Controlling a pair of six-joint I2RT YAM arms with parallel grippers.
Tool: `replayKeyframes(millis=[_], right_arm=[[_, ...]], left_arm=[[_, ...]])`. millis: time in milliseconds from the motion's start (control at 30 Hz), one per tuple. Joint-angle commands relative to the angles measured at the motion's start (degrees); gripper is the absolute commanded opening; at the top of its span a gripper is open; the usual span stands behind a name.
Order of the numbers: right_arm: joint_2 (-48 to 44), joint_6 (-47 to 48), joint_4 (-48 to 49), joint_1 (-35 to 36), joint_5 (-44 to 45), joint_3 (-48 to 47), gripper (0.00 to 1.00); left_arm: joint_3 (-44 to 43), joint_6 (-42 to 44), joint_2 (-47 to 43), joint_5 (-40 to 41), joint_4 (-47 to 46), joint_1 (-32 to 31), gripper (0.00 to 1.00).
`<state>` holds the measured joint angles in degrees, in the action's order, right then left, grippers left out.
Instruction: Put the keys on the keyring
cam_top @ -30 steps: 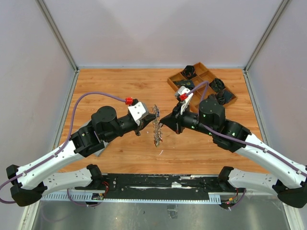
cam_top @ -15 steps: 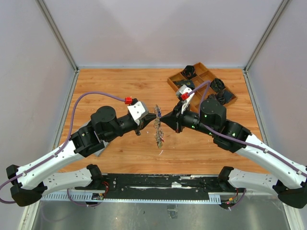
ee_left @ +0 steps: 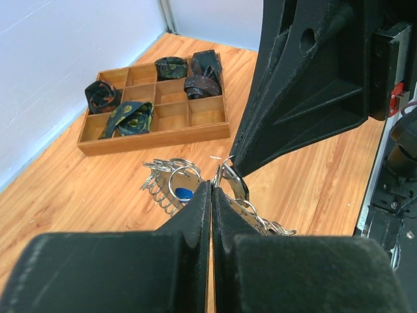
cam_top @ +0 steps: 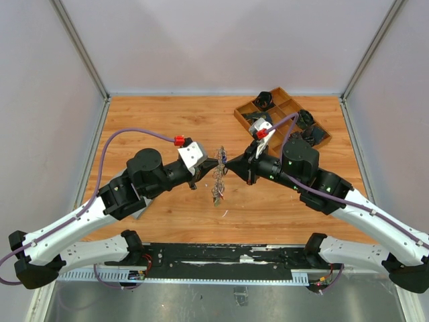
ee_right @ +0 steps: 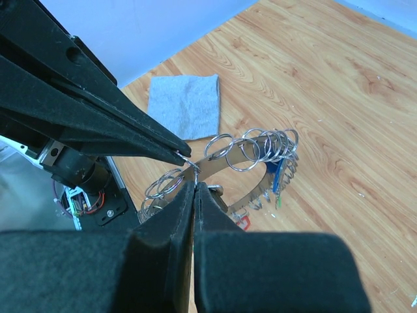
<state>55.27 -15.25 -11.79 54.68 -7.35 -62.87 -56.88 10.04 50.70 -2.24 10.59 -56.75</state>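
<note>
The big silver metal keyring (cam_top: 218, 178) hangs in the air over the middle of the brown wooden bench (cam_top: 167, 121), right between the two arms. Many small silver rings (ee_right: 273, 176) with little coloured tags dangle from it. It looks hard and stiff, and a bit heavy for its size. The metal is smooth, so it could slip or spin in a thin pinch. The loose rings will likely swing and tangle. The flat band of the ring seems the best place to hold, not the thin little loops.

The left gripper (cam_top: 216, 161) reaches in from the left with its fingers (ee_left: 195, 215) pressed together on the ring's edge. The right gripper (cam_top: 228, 164) points at it from the right, tip to tip, and its fingers (ee_right: 176, 222) are together too, pinching a small wire loop on the ring. Both arms are bent at the elbow and stretched toward the middle
</note>
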Motion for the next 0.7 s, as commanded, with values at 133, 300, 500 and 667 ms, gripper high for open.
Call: replayKeyframes(millis=[133,300,500,667], right_arm=[[-0.6,-1.2,2.5,-0.8,0.7,0.6,0.01],[-0.6,-1.2,2.7,-0.8,0.8,0.6,0.01],[-0.7,-1.4,2.8,-0.8,1.1,0.8,0.01],[-0.3,-1.8,1.8,-0.8,1.8,0.6,0.01]], left_arm=[[-1.2,-0.1,-1.6,-0.5,-4.5,0.0,0.01],[-1.1,0.0,-1.4,-0.7,-4.6,0.1,0.0],[-1.2,-0.1,-1.4,-0.8,-4.6,0.0,0.0],[-1.2,-0.1,-1.4,-0.8,-4.7,0.1,0.01]])
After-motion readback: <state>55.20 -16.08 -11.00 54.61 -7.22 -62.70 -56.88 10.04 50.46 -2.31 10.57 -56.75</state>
